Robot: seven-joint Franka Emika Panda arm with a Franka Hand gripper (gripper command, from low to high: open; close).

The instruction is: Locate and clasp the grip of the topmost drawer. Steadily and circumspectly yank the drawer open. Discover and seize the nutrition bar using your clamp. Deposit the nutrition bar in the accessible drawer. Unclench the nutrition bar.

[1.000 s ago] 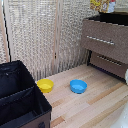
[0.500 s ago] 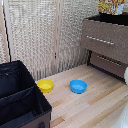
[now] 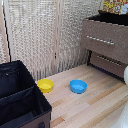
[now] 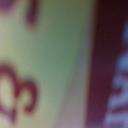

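The dark brown dresser stands at the exterior view's right. Its topmost drawer [image 3: 104, 40], with a silver bar handle [image 3: 100, 40], sticks out further than the lower drawer [image 3: 107, 64], and a dark opening shows above its front. An orange-yellow packet with red print [image 3: 115, 6], seemingly the nutrition bar, shows at the upper edge above the dresser, cut off by the frame. The wrist view is filled by a blurred yellow-green surface with dark red print [image 4: 45, 60], very close to the lens. No clamp fingers show in either view.
A yellow bowl [image 3: 45, 85] and a blue bowl [image 3: 78, 86] sit on the light wooden floor. A black fabric bin [image 3: 20, 100] stands at the exterior view's lower left. A pale wicker screen [image 3: 45, 35] forms the back. White rounded shapes [image 3: 125, 75] cut in at the right edge.
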